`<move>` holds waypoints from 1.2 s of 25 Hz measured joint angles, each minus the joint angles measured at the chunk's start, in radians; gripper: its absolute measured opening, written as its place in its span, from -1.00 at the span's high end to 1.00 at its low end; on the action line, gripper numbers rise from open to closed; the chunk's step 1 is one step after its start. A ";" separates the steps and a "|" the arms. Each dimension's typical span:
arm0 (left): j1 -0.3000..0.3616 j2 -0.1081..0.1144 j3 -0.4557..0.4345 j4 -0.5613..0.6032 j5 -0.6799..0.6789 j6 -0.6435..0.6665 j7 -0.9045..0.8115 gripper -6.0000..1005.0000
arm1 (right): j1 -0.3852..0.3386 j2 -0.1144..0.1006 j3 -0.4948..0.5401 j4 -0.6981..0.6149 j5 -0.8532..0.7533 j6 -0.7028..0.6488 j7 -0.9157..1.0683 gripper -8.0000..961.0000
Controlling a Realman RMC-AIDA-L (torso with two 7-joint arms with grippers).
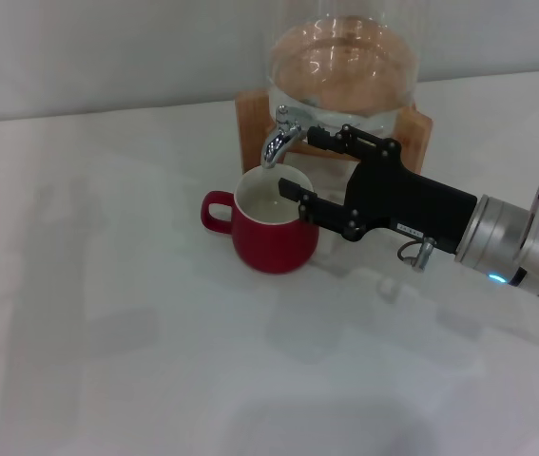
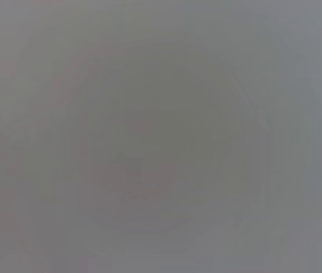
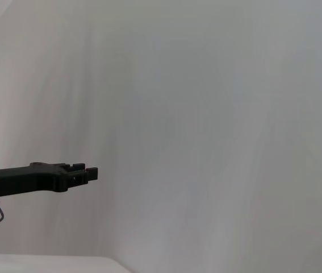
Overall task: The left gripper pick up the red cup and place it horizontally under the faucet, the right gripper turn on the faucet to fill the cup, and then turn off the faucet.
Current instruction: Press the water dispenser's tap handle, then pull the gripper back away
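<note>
My right gripper reached in from the right side of the head view, its long black body running back to the silver wrist. The fingers stood apart: the upper one lay right beside the faucet, just behind its chrome handle, and the lower one hung above the right rim of the red cup. Whether the upper finger actually touched the tap I could not tell. The span between the two fingers was wide, and nothing was clamped in it.

The red cup stood upright on the white table, directly beneath the curved spout, its handle pointing to my left. Its white inside showed a pale surface a little way below the rim (liquid, by the look of it, though no stream was visible from the spout).

Behind the cup the glass jar rested on its wooden stand, with the tap at its front.

My left gripper appeared only in the right wrist view; its wrist camera gave only a flat grey blur. The right wrist view showed a black gripper against a plain pale background.
</note>
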 joint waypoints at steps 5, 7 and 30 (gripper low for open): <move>0.000 0.000 0.000 0.000 0.000 0.000 0.000 0.14 | -0.002 0.000 0.000 0.000 0.000 0.000 -0.001 -0.46; 0.000 0.000 0.000 0.000 0.000 0.000 0.000 0.14 | -0.004 -0.001 0.001 0.000 0.000 0.000 -0.002 -0.46; 0.000 0.000 0.000 -0.003 0.000 0.001 0.002 0.14 | -0.044 -0.002 0.039 -0.002 0.010 0.009 -0.019 -0.46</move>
